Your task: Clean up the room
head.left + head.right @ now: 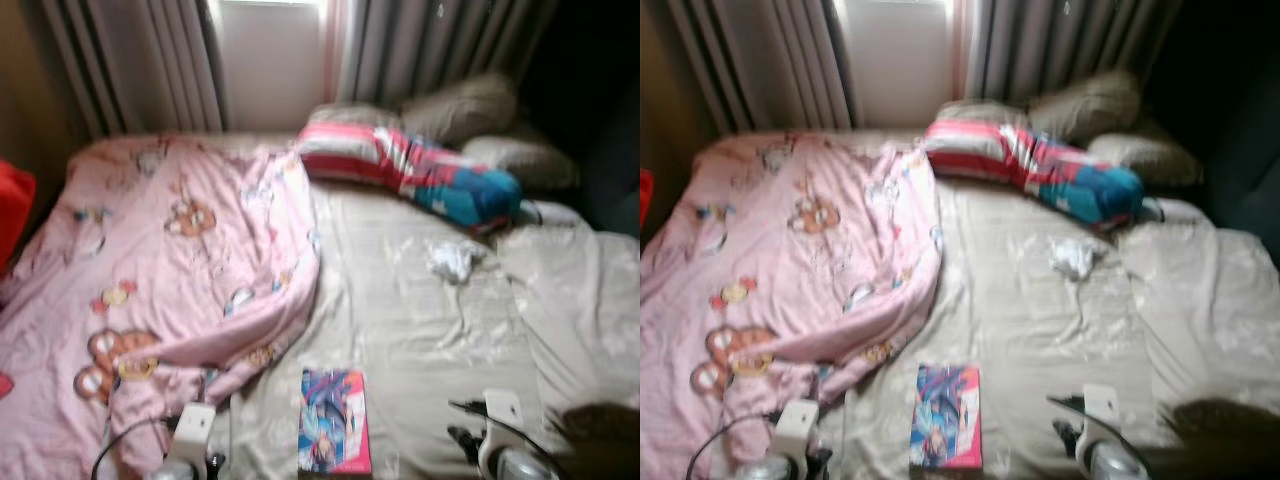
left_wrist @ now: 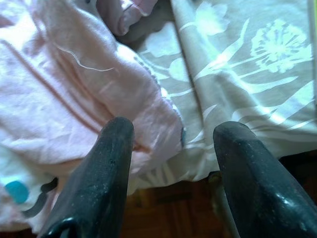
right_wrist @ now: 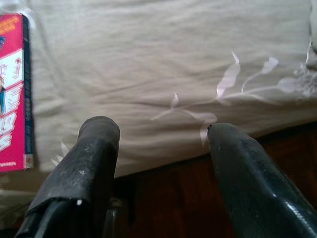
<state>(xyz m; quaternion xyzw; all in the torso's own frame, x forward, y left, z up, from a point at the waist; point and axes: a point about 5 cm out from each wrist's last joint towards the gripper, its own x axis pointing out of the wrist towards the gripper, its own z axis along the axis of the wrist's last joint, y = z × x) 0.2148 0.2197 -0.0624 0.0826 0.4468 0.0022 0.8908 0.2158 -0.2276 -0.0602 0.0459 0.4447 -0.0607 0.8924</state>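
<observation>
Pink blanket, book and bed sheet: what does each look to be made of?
Pink blanket: soft woven or brushed fabric, matte, going by its loose folds and printed cartoon bears. Book: paper with a glossy printed cover, probably, since it lies flat and stiff with bright colours. Bed sheet: thin beige cloth with a slight sheen, wrinkled, with a pale floral print.

Robot body: two silver arms with black two-finger grippers.
Left arm (image 1: 190, 440): silver, topped by a white block, with a black cable looping beside it. Right arm (image 1: 505, 445): silver rounded wrist, white block, thin black cable. Left gripper (image 2: 173, 168) and right gripper (image 3: 161, 171): long, glossy black fingers with rounded tips, lightly speckled and scuffed.
</observation>
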